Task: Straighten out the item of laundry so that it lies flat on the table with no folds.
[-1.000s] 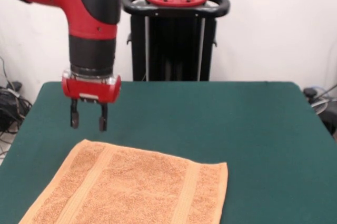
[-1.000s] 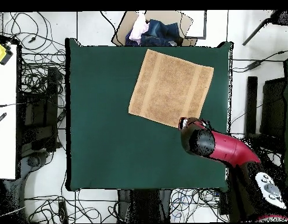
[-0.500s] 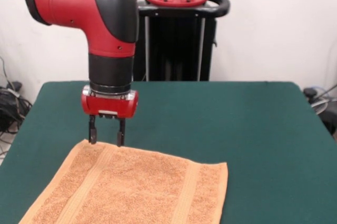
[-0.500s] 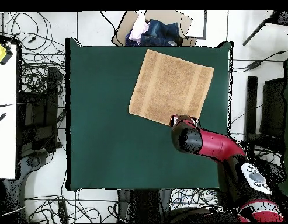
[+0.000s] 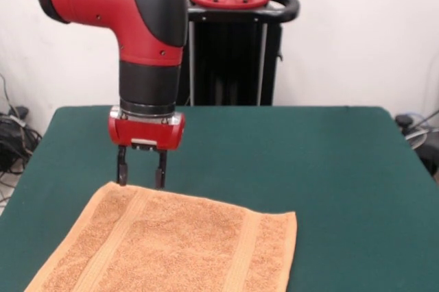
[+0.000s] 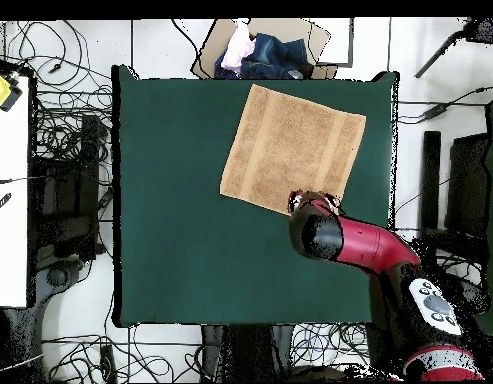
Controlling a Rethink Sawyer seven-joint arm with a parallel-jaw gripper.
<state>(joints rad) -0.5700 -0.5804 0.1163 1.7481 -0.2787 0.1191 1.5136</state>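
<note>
The orange-tan towel, the item of laundry (image 5: 171,247) (image 6: 293,149), lies spread flat on the green table (image 5: 329,168) (image 6: 180,220), with woven bands running near two of its edges. My gripper (image 5: 141,184) hangs open just above the towel's far left edge, its two black fingers pointing down and nothing between them. In the overhead view the arm's red and black wrist (image 6: 320,235) covers the gripper at the towel's edge nearest the robot.
A cardboard box of clothes (image 6: 265,50) sits just off the table's far edge in the overhead view. Cables (image 6: 65,130) lie on the floor around the table. A white bench (image 6: 8,190) stands at the left.
The arm swung from beside the towel's corner inward over its edge and came lower. The gripper stayed open. The towel has not moved.
</note>
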